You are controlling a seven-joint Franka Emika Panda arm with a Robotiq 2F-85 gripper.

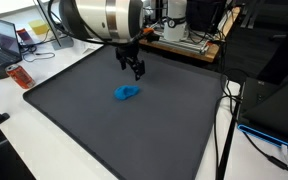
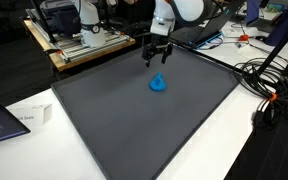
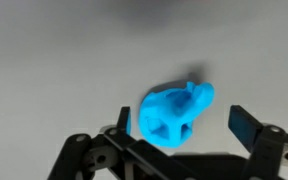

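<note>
One blue lump (image 1: 127, 93) lies on the dark mat (image 1: 84, 125) in an exterior view, just below the fingers (image 1: 138, 71) and a little off their tips. The fingers point down and hang apart from it, with bare mat showing between tips and lump. We see the mat spread over a white tabletop (image 1: 34, 142), and a laptop (image 1: 4, 42) stands well away from the fingers.

In an exterior view the fingers (image 2: 152, 60) stand spread, with a gap showing between them. The blue lump (image 2: 158, 84) rests on the mat (image 2: 134, 125) beneath them, untouched.

In the wrist view we look down past the fingers (image 3: 246, 124). They are wide apart and pinch nothing. The blue lump (image 3: 176, 112) lies between them on the grey mat (image 3: 64, 50), close by one finger and clear of the other. We cannot tell its exact shape, as the picture is soft.
</note>
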